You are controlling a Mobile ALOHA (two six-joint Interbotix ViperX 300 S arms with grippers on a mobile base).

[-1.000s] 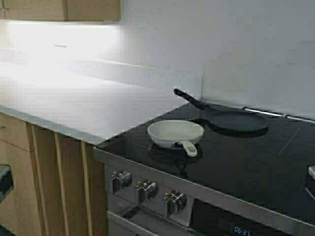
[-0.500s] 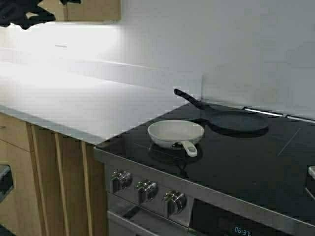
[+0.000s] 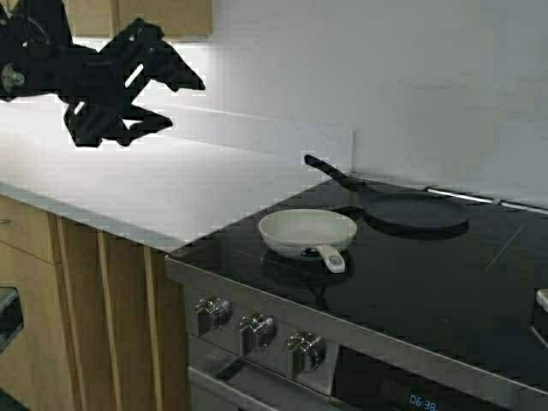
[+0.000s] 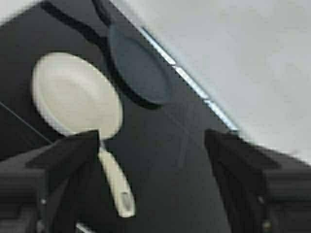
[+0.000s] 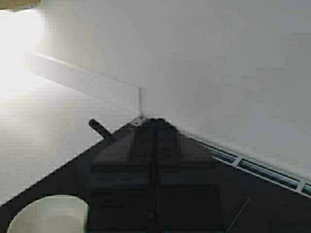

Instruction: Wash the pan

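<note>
— Well, where's the white pan?
— Sitting upright on the black cooktop, near its front left corner, cream handle pointing toward the knobs. Untouched by either arm.
— And behind it?
— Dark flat pan, just beyond the white one and apart from it, long black handle aimed at the white backsplash.
— Left pincer?
— Up in the air over the pale desk, well apart from the cooktop and left of it. Released, fingers spread wide, nothing between them. From its wrist camera: white pan and dark pan both visible past the two dark fingers, pan handle lying between them farther off.
— Right pincer?
— Out of the high view. Seen only from its own wrist camera as a dark block with fingers pressed together, clenched on nothing, above the cooktop, with the rim of the white pan at one corner.
</note>
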